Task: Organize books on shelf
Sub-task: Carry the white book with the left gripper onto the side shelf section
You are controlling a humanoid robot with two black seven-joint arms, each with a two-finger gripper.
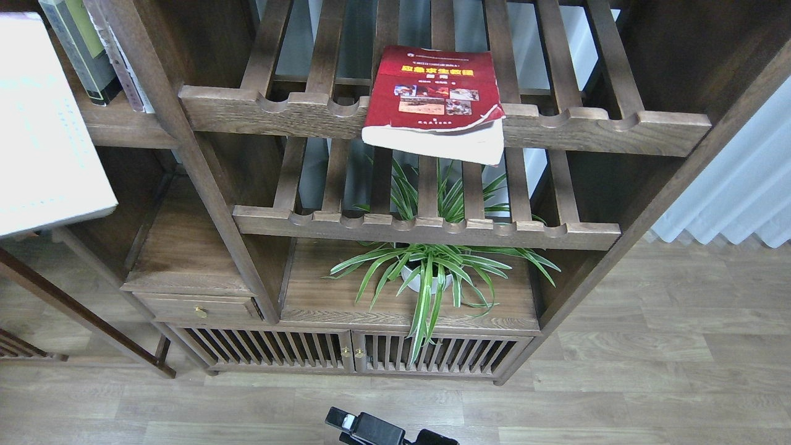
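Observation:
The thin pale lavender-white book (43, 123) fills the far left edge, raised in front of the dark-brown plank shelf (123, 127); what holds it is out of view, and so is my left gripper. The black-edged book with the light-green panel (80, 49) stands leaning on that shelf, with another pale-spined book (120, 62) beside it. The thick red book (435, 99) lies flat on the upper slatted rack (284, 114), overhanging its front rail. The black end of my right arm (346, 423) shows at the bottom centre; its fingers cannot be told apart.
A second slatted rack (426, 232) sits below the first. A potted spider plant (426, 272) stands on the low cabinet top. A small drawer (198, 309) and slatted cabinet doors (346, 352) are beneath. A white curtain (735, 185) hangs at the right, over wood flooring.

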